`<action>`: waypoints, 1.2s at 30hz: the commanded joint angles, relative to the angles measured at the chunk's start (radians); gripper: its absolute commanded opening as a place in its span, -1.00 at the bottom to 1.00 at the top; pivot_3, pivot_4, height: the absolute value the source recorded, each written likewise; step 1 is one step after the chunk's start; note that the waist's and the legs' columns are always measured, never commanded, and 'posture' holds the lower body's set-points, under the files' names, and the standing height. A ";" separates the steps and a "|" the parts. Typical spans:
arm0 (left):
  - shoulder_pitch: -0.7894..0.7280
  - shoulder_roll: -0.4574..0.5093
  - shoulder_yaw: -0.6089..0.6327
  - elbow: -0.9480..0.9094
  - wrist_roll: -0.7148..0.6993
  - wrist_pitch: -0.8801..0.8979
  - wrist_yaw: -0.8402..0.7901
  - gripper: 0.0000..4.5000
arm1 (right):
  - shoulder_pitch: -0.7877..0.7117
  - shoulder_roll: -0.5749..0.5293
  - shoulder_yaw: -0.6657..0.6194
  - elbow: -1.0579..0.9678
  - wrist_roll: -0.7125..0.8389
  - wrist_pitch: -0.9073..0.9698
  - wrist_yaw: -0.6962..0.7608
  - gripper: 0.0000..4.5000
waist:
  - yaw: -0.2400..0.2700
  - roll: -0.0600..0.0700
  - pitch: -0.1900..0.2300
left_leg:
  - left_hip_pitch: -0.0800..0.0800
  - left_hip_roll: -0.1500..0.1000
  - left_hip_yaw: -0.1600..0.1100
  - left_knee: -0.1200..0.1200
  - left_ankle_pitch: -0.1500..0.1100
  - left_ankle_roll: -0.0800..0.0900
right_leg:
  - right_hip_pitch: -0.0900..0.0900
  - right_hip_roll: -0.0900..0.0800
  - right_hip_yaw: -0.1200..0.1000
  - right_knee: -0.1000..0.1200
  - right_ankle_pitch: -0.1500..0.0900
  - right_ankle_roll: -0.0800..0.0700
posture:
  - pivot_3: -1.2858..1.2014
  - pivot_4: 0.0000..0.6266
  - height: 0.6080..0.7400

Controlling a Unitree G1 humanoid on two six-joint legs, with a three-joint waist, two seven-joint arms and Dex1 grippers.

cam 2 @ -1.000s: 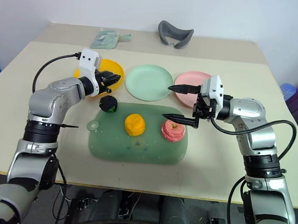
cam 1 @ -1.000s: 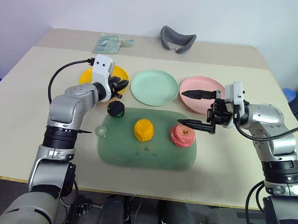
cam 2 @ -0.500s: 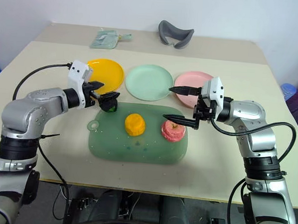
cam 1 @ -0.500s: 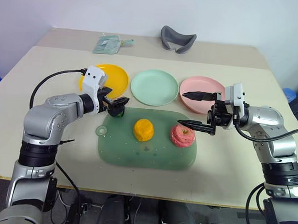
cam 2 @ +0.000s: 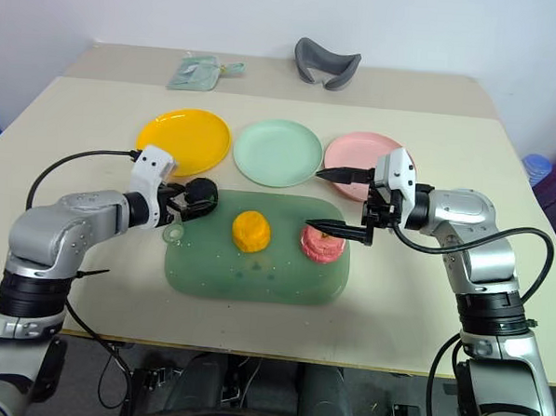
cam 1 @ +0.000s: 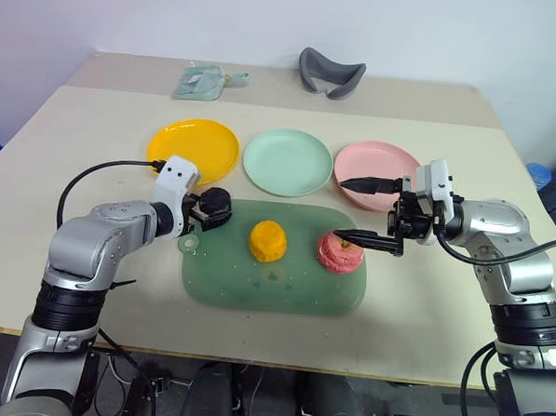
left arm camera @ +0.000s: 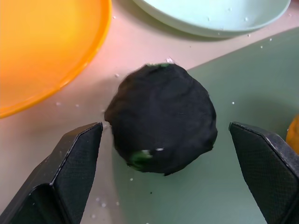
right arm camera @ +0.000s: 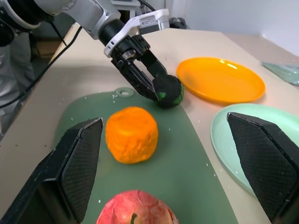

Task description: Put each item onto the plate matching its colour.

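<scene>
The dark green-black lump [cam 1: 216, 203] sits at the far left corner of the green mat [cam 1: 274, 287], partly on the table. My left gripper [left arm camera: 164, 127] is open and straddles it; both fingers [left arm camera: 70, 172] stand a little clear of its sides. The orange-yellow ridged lump [cam 1: 268, 240] rests mid-mat, and the pink-red apple [cam 1: 339, 253] lies on the mat's right. My right gripper [cam 1: 350, 210] is open, its lower finger just above the apple and its upper one over the pink plate [cam 1: 378, 160]. Behind the mat lie the yellow plate [cam 1: 192, 149] and the mint green plate [cam 1: 287, 162], both bare.
A grey curved object [cam 1: 332, 73] and a pale green pouch [cam 1: 203, 81] lie at the table's far side. Bare tabletop runs along the mat's front and both sides. The left arm's black cable [cam 1: 102, 176] loops above the table.
My left gripper came back and down from over the yellow plate, opened, and now brackets the dark lump. The right arm has stayed put.
</scene>
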 commanded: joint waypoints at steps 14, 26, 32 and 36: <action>-0.058 -0.074 0.007 0.020 0.043 -0.085 0.030 -0.02 | 0.006 0.018 -0.067 -0.029 -0.052 0.122 -0.271 0.94 | 0.001 0.000 0.000 | 0.000 0.000 0.000 0.000 0.000 0.000 | 0.000 0.000 0.000 0.000 0.000 0.000 | 0.03 -0.52 1.00; -0.229 -0.168 0.008 0.199 0.096 -0.196 0.091 -0.02 | 0.257 0.020 -0.315 -0.380 0.134 0.409 -0.561 0.94 | 0.018 0.000 0.000 | 0.000 0.000 0.000 0.000 0.000 0.000 | 0.000 0.000 0.000 0.000 0.000 0.000 | 0.03 -0.52 1.00; -0.396 -0.278 -0.023 0.475 0.169 -0.343 0.116 -0.02 | 0.380 -0.015 -0.399 -0.496 0.158 0.435 -0.590 0.94 | 0.028 -0.001 0.000 | -0.001 -0.001 0.001 0.000 0.000 0.000 | 0.000 0.000 0.000 -0.001 0.000 0.000 | 0.03 -0.52 1.00; -0.485 -0.333 -0.034 0.654 0.211 -0.454 0.103 -0.02 | 0.466 -0.015 -0.443 -0.577 0.184 0.439 -0.605 0.94 | 0.023 -0.001 0.000 | -0.001 -0.002 0.001 0.000 0.000 0.000 | 0.000 0.000 -0.001 -0.001 0.000 0.000 | 0.03 -0.52 1.00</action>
